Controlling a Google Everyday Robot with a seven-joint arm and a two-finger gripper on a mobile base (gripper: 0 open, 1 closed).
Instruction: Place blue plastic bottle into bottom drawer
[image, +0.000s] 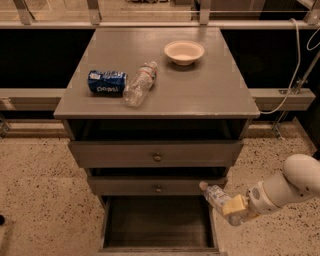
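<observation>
The blue plastic bottle (216, 196) is clear with a white cap and a pale label. It lies tilted in my gripper (233, 207), cap pointing up-left, just above the right wall of the bottom drawer (156, 225). The gripper is shut on the bottle's lower half and comes in from the right on my white arm (287, 187). The bottom drawer is pulled out, grey with a dark inside, below the two knobbed drawer fronts.
On the grey cabinet top (200, 90) lie a blue Pepsi can (106, 82), a slimmer clear bottle with a reddish label (140, 83) and a cream bowl (184, 51). The top drawer (156, 154) is slightly out. Speckled floor lies on both sides.
</observation>
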